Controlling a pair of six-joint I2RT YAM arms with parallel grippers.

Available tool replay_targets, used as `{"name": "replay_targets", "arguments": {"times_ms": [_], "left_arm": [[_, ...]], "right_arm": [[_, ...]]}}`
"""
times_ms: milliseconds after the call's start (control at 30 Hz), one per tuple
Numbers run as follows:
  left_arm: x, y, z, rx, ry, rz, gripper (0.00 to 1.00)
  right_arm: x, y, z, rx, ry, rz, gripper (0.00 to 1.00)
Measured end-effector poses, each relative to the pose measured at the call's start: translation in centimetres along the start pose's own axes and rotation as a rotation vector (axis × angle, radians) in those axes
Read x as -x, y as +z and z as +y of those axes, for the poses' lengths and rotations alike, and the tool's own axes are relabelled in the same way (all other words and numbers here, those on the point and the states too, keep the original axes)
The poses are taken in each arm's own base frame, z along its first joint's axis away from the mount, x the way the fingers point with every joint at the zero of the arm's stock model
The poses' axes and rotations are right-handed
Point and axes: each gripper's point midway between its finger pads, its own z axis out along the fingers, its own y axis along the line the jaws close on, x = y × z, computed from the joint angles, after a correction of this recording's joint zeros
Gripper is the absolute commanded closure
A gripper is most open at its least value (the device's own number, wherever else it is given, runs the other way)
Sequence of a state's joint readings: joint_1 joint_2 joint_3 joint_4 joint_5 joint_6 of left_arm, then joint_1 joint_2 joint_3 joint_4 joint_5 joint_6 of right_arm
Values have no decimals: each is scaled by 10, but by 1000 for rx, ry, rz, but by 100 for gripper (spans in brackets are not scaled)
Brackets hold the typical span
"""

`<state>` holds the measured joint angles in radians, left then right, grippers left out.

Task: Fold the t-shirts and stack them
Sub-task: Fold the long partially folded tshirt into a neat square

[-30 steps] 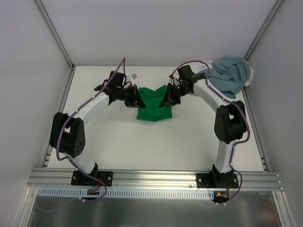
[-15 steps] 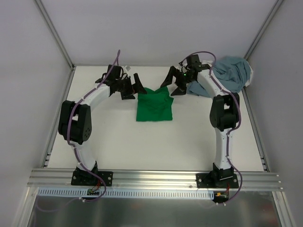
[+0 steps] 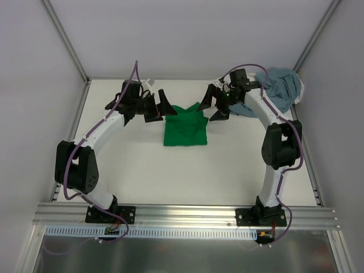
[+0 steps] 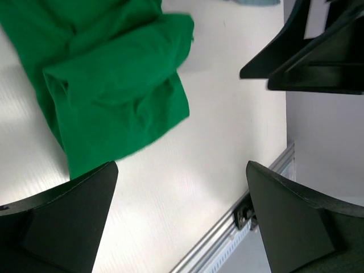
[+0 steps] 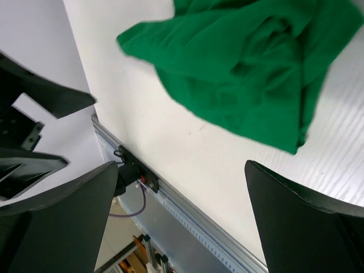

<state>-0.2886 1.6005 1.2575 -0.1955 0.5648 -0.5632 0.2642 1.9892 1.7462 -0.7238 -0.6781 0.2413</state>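
The green t-shirt (image 3: pixel 185 126) lies roughly folded, a compact square at mid-surface between the arms. Left end effector (image 3: pixel 161 107) and right end effector (image 3: pixel 214 107) hover by its far corners, both spread wide, holding nothing. Cloth judged light, limp and prone to bunching; best pinched at a corner through all layers. The grey-blue t-shirt (image 3: pixel 278 88) sits heaped in the far right corner. Surface (image 3: pixel 187 176) white, flat, matte; plain white walls enclose it
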Motion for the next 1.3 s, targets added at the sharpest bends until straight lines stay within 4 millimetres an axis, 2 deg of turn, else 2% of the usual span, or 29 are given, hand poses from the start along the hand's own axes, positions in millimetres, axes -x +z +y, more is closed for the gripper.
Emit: {"name": "replay_targets", "arguments": {"times_ms": [133,200,300,400,567,700,1067,1167,1300], "left_arm": [[-32,-13,-1,12,-19,52,1],[-36,-22,-4,12,-18,50,1],[-33,-32,-13,-3,-1,27,2],[-37,-38,-14,-5,2,21,1],[-42,-38,-10,7,-10,34,1],[-43,-39,-9,16,-12,33,1],[-50,-53,-11,31,-7,30,1],[-53,-53,-9,37,-12,40,1],[-55,-54,-8,42,-12,48,1]], "right_arm": [[-27,-12,30,32,-72,6,1],[-41,-9,41,52,-101,27,0],[-56,6,50,72,-120,77,1],[-62,32,50,74,-114,140,2],[-56,79,40,64,-95,209,1],[-44,99,34,57,-76,224,2],[10,120,70,164,-100,125,1],[16,128,67,175,-83,114,0],[23,144,51,169,-37,115,1]]}}
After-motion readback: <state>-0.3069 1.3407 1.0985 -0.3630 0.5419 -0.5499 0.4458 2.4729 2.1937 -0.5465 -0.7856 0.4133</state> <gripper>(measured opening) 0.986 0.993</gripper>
